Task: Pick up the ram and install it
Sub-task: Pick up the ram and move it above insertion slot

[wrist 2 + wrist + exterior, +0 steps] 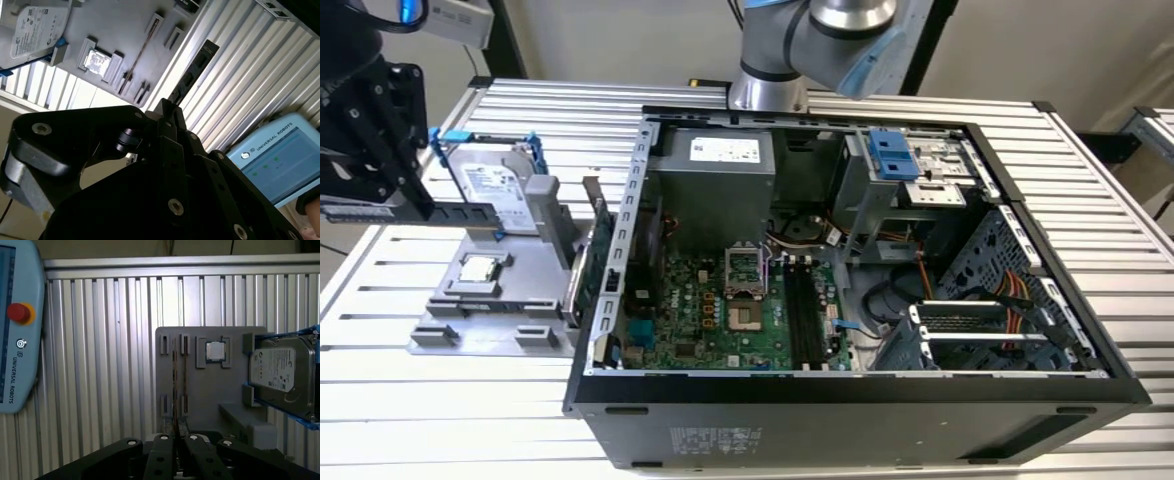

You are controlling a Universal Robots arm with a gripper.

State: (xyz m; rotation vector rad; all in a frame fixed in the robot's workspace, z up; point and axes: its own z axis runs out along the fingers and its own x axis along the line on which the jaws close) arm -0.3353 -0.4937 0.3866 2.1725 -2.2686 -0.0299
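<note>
Ram [194, 70] pickup looks done, so I judge the step in hand to be the carry toward the computer.

The ribbed metal table [440, 400] bears an open computer case [854, 392] lying on its side. Its motherboard [707, 320] faces up, with the long black memory slots [803, 315] running along one edge. Just beside the case, at the exterior view's left, sits a grey fixture plate [487, 325] with a hard drive [494, 185] propped at its far end.

The gripper [387, 200] hangs farther to the exterior view's left, above the table and well apart from the case. Its jaws are closed near the middle of the ram, and the stick juts out on both sides of the fingertips [165, 440].

A thin dark line in the plate's holders [184, 380] may be a second stick, but it is too edge-on to tell. The small square processor [216, 351] lies untouched in its pocket.

Seating the ram would call for keeping its contact edge downward. It would then need lining up lengthwise with one slot, notch matched, and an even press at both ends.
</note>
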